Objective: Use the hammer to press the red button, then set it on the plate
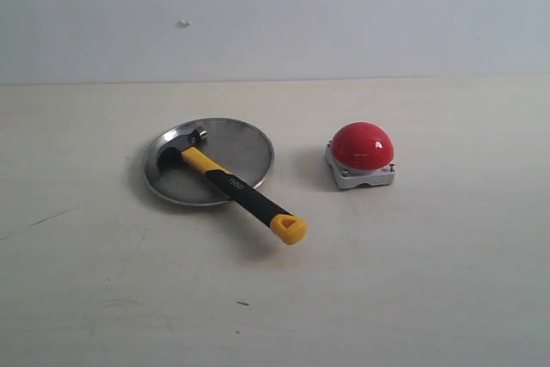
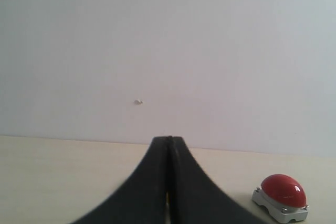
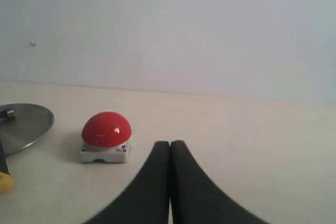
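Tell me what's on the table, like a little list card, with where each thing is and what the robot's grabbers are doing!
hammer: head lies inside the plate, handle sticks out over the rim
plate: shiny silver, on the table, left of the button in the exterior view
red button: on its grey base, apart from the plate, nothing touching it
left end effector: shut, holding nothing
right end effector: shut, holding nothing
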`<state>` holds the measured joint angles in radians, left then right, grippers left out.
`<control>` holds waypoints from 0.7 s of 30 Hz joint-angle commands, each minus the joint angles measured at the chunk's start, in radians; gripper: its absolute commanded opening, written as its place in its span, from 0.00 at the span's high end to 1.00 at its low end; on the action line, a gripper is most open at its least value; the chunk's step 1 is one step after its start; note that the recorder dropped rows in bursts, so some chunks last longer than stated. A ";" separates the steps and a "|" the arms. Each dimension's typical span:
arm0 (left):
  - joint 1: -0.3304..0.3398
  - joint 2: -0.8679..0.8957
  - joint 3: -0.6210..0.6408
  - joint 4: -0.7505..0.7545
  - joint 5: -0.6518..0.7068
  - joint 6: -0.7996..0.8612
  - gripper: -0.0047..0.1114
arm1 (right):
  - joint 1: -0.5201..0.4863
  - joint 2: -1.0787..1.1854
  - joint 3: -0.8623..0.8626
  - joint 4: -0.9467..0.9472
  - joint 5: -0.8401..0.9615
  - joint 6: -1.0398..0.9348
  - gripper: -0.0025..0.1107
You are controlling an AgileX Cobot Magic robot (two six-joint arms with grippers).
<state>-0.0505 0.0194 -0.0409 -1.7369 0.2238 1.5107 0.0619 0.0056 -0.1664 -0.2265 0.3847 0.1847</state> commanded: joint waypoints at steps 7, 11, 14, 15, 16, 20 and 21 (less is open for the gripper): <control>0.000 -0.005 0.004 -0.008 -0.002 -0.002 0.96 | -0.007 -0.006 0.166 0.017 -0.069 -0.086 0.98; 0.000 -0.005 0.004 -0.008 -0.002 -0.002 0.96 | -0.007 -0.006 0.166 0.056 -0.059 -0.053 0.98; 0.000 -0.005 0.004 -0.008 -0.002 -0.002 0.96 | -0.007 -0.006 0.166 0.079 -0.065 -0.004 0.98; 0.000 -0.005 0.004 -0.008 -0.002 -0.002 0.96 | -0.007 -0.006 0.166 0.079 -0.060 0.001 0.98; 0.000 -0.005 0.004 -0.008 -0.002 -0.002 0.96 | -0.007 -0.006 0.166 0.079 -0.060 0.001 0.98; 0.000 -0.005 0.004 -0.008 -0.002 -0.002 0.96 | -0.007 -0.006 0.166 0.079 -0.060 -0.001 0.98; 0.000 -0.005 0.004 -0.008 -0.002 -0.002 0.96 | -0.007 -0.006 0.166 0.079 -0.060 -0.001 0.98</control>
<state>-0.0505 0.0175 -0.0372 -1.7369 0.2238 1.5107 0.0619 0.0056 -0.0049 -0.1516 0.3363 0.1782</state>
